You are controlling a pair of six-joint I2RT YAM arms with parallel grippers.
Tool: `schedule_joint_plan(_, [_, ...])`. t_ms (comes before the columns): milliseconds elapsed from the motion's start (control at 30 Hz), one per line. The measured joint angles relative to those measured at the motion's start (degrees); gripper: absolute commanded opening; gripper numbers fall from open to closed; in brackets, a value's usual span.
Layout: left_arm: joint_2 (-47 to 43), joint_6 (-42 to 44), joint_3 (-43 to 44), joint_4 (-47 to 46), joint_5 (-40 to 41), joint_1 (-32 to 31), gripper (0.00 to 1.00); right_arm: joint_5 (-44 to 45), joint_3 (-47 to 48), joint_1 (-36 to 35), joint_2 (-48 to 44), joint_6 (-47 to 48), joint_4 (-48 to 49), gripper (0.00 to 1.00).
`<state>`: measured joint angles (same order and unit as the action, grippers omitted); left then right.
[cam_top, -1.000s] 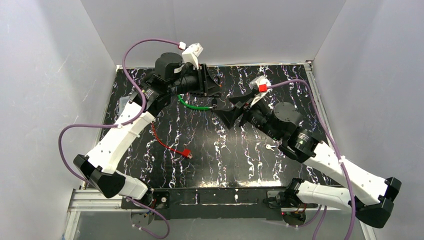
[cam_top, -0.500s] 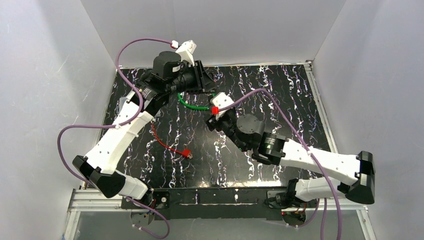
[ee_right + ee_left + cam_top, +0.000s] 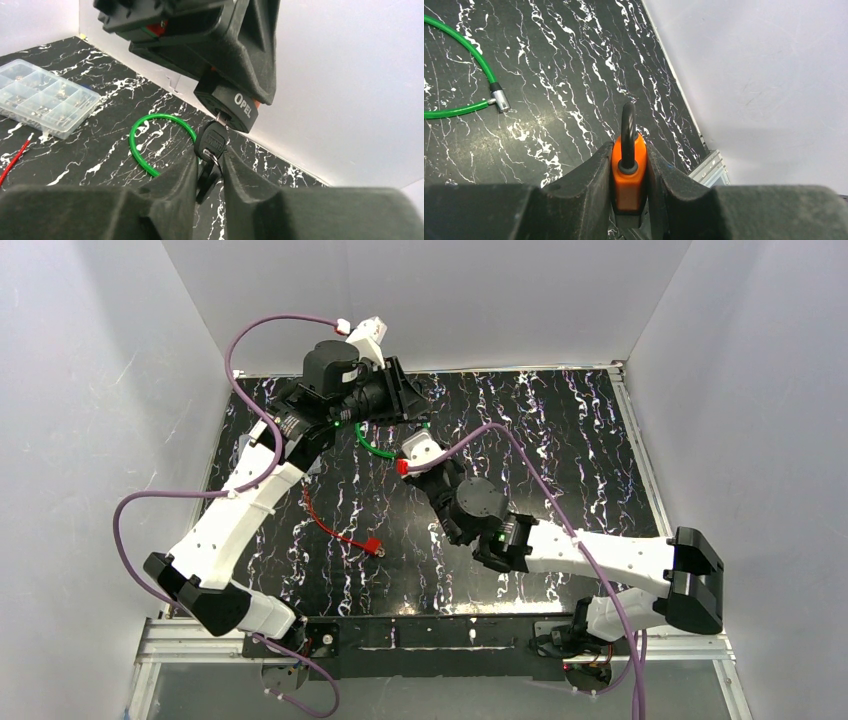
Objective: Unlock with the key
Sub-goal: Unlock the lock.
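The left gripper [image 3: 629, 152] clamps the orange padlock [image 3: 628, 175] above the worktop [image 3: 549, 75], upper centre overhead. The right gripper [image 3: 210, 160] pinches the inserted key [image 3: 213, 139]. An off-axis twist could bend it or slip free.

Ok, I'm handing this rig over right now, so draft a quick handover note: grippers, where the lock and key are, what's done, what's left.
Left gripper: shut on the orange padlock, held clear of the table.
Right gripper: closed on the black head of the key, which sits in the padlock's keyhole.
Done: padlock picked up, key inserted and gripped.
Left: turn the key and check that the shackle releases; it looks seated now.
Also: the green cable lies loose on the table, not through the shackle.
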<state>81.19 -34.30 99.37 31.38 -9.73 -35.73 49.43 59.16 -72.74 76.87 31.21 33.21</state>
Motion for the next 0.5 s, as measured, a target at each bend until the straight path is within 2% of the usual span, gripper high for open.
schedule_joint_plan(200, [-0.01, 0.04, -0.07, 0.5, 1.92, -0.04, 0.0, 2.05, 0.02, -2.01, 1.16, 2.37, 5.56, 0.41])
schedule_joint_plan(367, [-0.01, 0.1, -0.17, 0.63, 2.84, -0.04, 0.0, 2.59, 0.04, -2.75, 2.32, 2.69, 6.86, 0.31])
schedule_joint_plan(500, [-0.01, 0.16, -0.32, 0.81, 2.89, -0.04, 0.0, 3.09, 0.09, -2.69, 2.35, 2.22, 7.64, 0.27])
